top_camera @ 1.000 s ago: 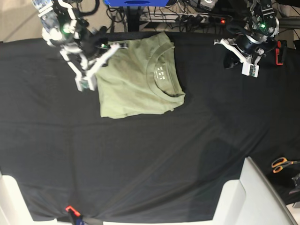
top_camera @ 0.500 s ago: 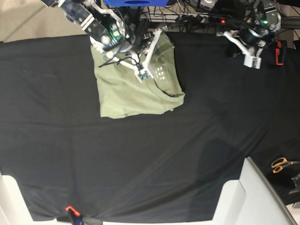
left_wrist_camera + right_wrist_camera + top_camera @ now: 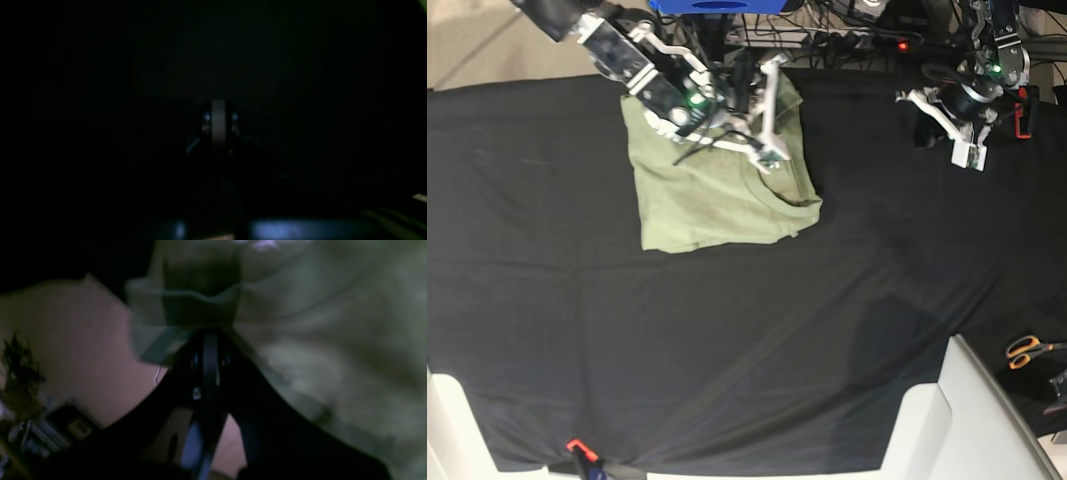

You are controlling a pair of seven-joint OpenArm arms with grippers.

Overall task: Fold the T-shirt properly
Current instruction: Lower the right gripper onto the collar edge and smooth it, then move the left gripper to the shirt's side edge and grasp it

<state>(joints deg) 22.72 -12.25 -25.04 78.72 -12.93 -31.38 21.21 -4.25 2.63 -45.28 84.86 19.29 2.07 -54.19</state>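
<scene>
Right hand point(image 3: 772, 85), shut and empty, is now moving further over the folded shirt beneath it. Left hand point(image 3: 967, 155), fingers together, is hovering well apart above the desk point(image 3: 727, 340).

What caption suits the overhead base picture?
Right gripper smooths the folded T-shirt; left gripper waits aside.

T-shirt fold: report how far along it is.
Done: the pale sage-green cotton T-shirt lies folded into a compact rectangle on the black table cloth. In hand: nothing; the right end effector, shut, sweeps over the fabric near the collar. The left end effector is shut, away from it. Left: neaten.
</scene>
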